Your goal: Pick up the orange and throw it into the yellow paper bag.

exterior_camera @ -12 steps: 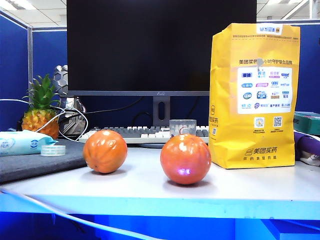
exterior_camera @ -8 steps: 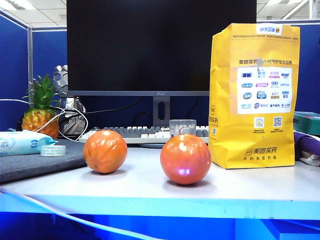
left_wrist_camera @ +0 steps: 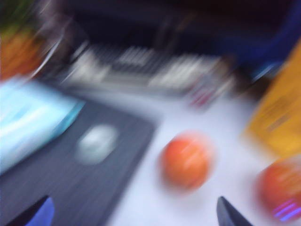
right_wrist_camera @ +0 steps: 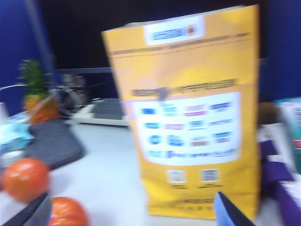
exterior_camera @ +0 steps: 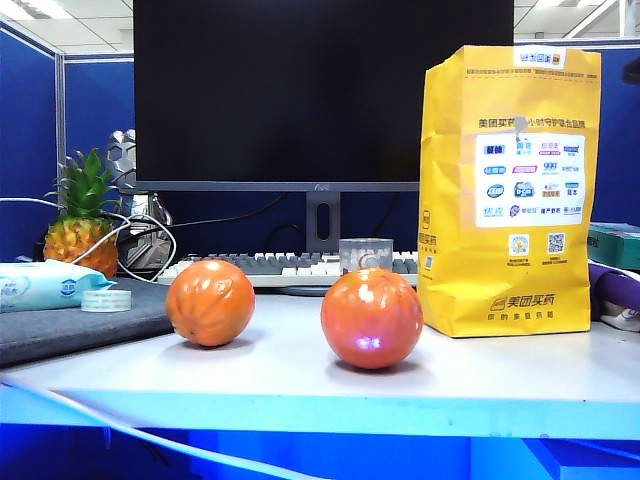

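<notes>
The glossy orange (exterior_camera: 370,318) sits on the white table, a little left of the tall yellow paper bag (exterior_camera: 510,190), which stands upright. A duller ribbed orange ball (exterior_camera: 210,302) lies further left. In the blurred left wrist view my left gripper (left_wrist_camera: 134,217) is open and empty, short of the ribbed ball (left_wrist_camera: 186,160), with the orange (left_wrist_camera: 280,188) off to one side. My right gripper (right_wrist_camera: 131,214) is open and empty, facing the bag (right_wrist_camera: 188,113); the orange (right_wrist_camera: 68,212) lies by one fingertip (right_wrist_camera: 33,214).
A monitor (exterior_camera: 320,90), keyboard (exterior_camera: 290,265) and glass cup (exterior_camera: 365,255) stand behind the balls. A toy pineapple (exterior_camera: 80,225), wipes pack (exterior_camera: 45,285), tape roll (exterior_camera: 106,300) and dark mat (exterior_camera: 80,325) fill the left. Purple and green items (exterior_camera: 615,285) crowd the right edge.
Nothing on the table has moved. A small dark shape has come into the exterior view at the right edge, level with the bag's top.
</notes>
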